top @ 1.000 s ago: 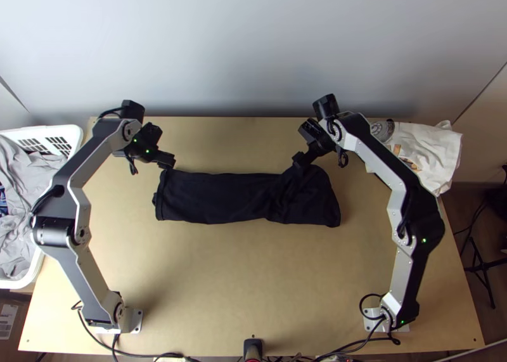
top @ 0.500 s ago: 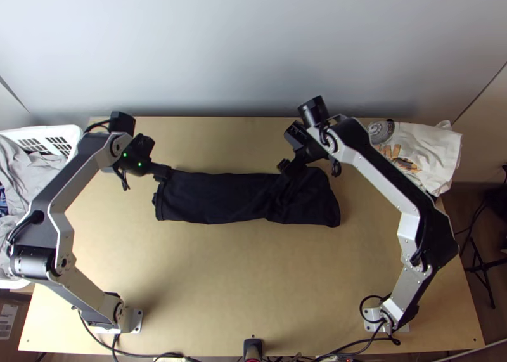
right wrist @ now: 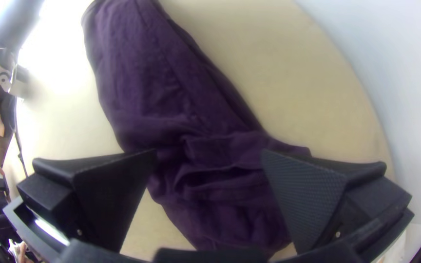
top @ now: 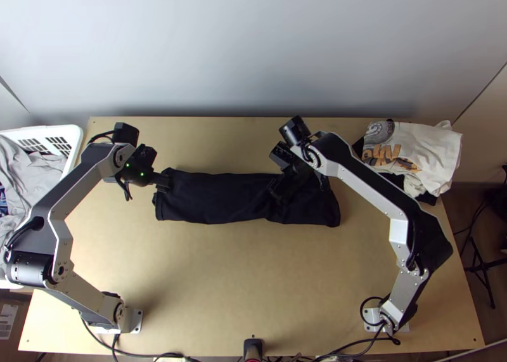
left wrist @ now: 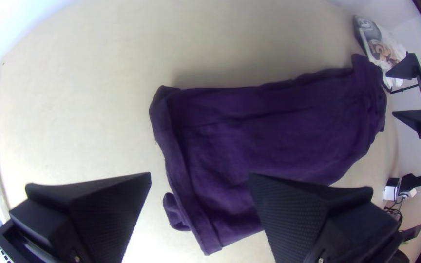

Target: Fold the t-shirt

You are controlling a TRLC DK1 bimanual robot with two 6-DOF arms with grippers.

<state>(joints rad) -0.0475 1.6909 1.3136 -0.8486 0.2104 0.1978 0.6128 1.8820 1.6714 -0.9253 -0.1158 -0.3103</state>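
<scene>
T-shirt (top: 218, 198): dark, folded into a long, narrow band; you have it lying lengthwise along the far half of the table (top: 253, 279), rumpled toward its right end.
Left tool (top: 166, 183): your fingers stand wide apart at the shirt's left end.
Right tool (top: 276, 189): your fingers stand wide apart over the rumpled part.
Printed cloth (top: 424, 148): pale, at your table's far right corner, over dark cloth (top: 428, 199).
Basket (top: 77, 137): white, at your table's left edge, holding grey cloth (top: 35, 172).
</scene>
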